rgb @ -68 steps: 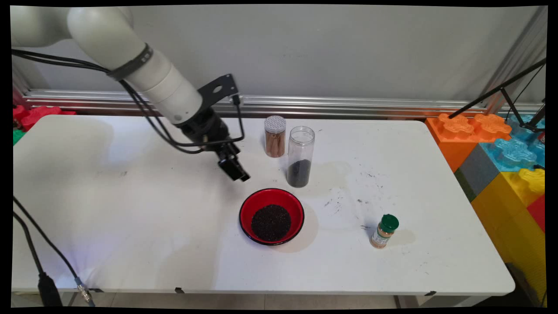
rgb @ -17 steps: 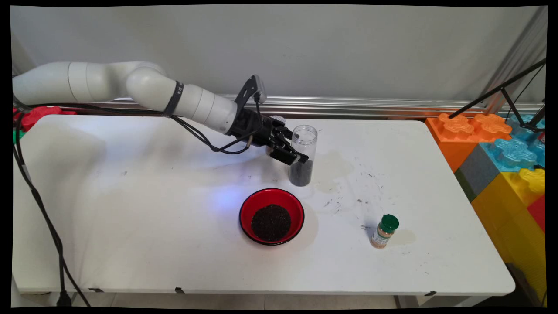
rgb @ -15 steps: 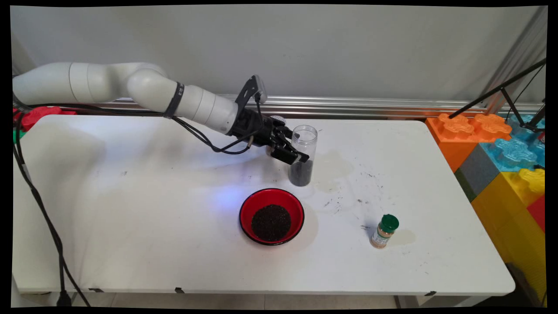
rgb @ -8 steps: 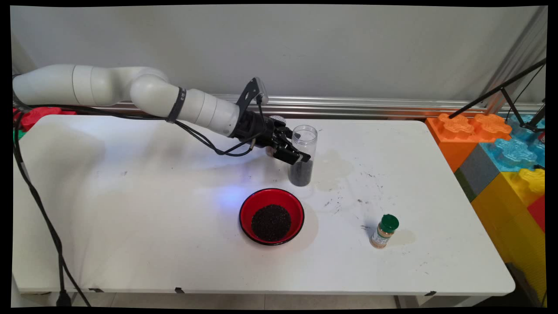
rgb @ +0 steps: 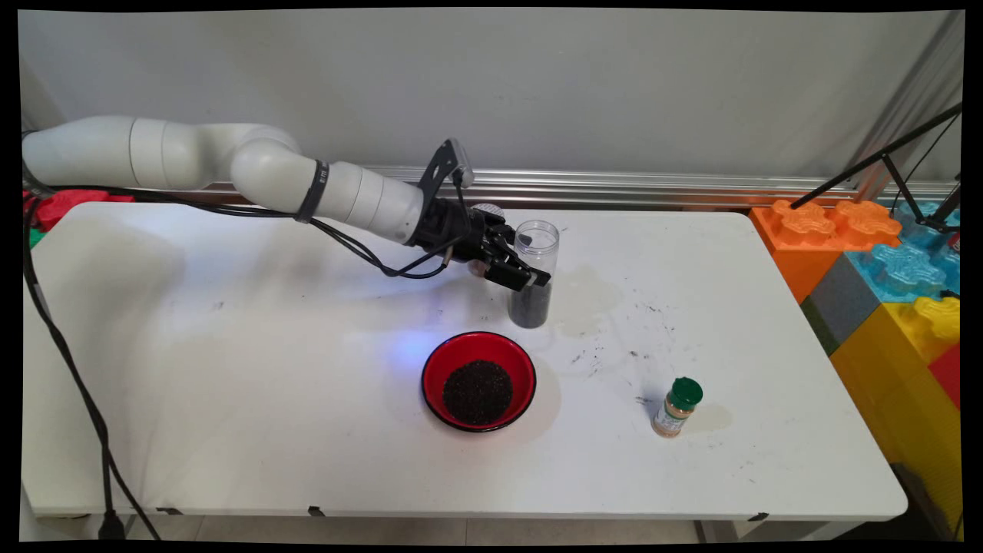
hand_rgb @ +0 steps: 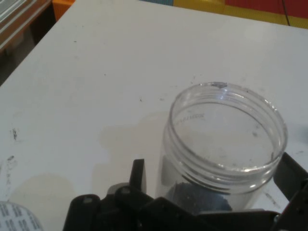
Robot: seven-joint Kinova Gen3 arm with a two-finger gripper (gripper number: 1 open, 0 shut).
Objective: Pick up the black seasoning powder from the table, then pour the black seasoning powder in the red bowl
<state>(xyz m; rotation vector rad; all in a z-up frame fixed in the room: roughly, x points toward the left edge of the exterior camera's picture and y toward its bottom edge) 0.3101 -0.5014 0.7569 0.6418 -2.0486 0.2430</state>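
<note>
Clear: 1 jar (rgb: 531,270); red: 1 bowl (rgb: 478,382).

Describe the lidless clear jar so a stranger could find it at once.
On the white table, look toward the far edge just behind the red bowl. The clear jar stands there between the gripper fingers, open-topped with dark grains at its bottom, unlike the green-capped spice bottle.

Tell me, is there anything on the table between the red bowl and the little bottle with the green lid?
Nothing stands between the red bowl and the green-lidded bottle; the main view shows only bare white table with a few dark specks.
</note>
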